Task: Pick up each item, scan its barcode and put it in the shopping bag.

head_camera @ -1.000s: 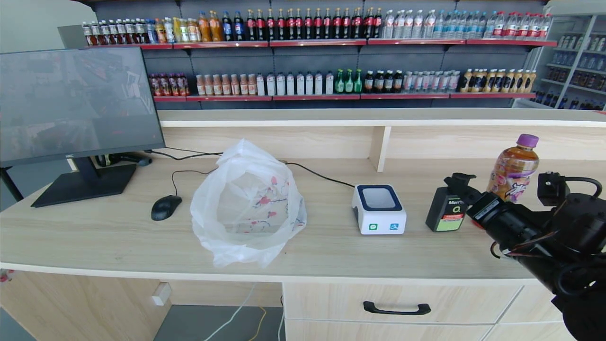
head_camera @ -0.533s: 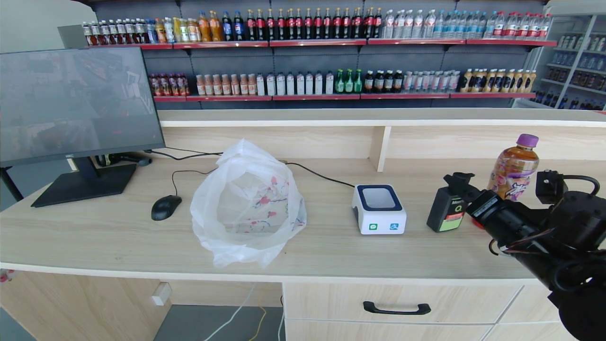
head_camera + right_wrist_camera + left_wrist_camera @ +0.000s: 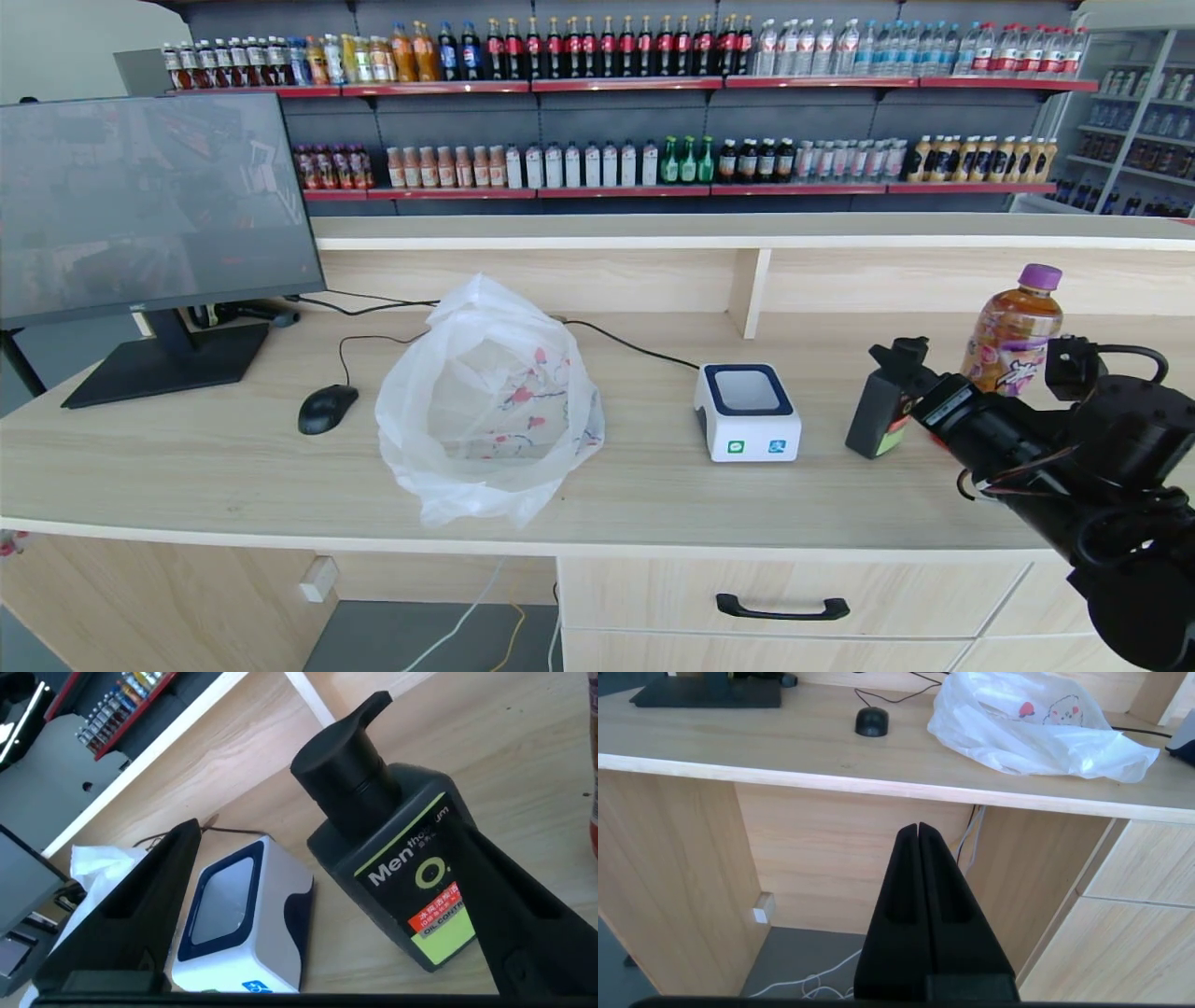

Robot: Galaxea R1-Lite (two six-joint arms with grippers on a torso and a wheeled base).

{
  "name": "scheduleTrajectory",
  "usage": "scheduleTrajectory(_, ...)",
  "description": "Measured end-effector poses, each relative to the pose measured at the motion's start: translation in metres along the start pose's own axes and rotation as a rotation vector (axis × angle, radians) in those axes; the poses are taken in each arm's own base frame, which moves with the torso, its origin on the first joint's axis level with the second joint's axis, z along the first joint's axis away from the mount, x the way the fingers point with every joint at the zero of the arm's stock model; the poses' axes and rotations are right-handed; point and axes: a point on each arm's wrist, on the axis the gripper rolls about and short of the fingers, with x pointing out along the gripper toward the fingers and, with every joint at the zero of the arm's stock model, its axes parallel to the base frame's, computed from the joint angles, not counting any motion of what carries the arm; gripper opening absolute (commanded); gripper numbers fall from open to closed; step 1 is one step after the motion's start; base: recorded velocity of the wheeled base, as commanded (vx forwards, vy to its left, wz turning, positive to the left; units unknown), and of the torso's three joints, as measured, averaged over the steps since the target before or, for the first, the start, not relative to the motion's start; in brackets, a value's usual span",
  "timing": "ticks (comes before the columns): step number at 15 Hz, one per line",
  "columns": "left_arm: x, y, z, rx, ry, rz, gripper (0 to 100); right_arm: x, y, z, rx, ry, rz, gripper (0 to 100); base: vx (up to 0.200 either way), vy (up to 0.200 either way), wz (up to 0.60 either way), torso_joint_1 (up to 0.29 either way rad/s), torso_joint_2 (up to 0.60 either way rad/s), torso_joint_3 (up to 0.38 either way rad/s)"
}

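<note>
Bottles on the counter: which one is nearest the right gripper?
The black pump bottle, between the fingers of the open right gripper; the orange drink bottle with the purple cap stands farther back.

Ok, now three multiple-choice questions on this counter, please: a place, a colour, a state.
1. Where is the scanner? A. between the shopping bag and the pump bottle B. inside the shopping bag C. atop the pump bottle
2. Colour of the cap on the drink bottle? A. red B. purple C. green
3. The left gripper has its fingers: A. wide open B. shut on the pump bottle C. shut, empty
Answers: 1 A, one stands at each side of it; 2 B, purple in the head view; 3 C, pressed together, nothing between.
</note>
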Motion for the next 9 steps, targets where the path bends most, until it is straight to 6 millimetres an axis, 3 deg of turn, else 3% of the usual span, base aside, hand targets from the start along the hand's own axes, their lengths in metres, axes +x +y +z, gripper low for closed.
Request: scheduleTrajectory(9,0.000,0.000,0.000,0.000,0.000,0.000,0,0.011,-0.007,-0.006,0.001,0.010,-0.016,100,0.000,0.000,0.00,0.000,0.00,0.000)
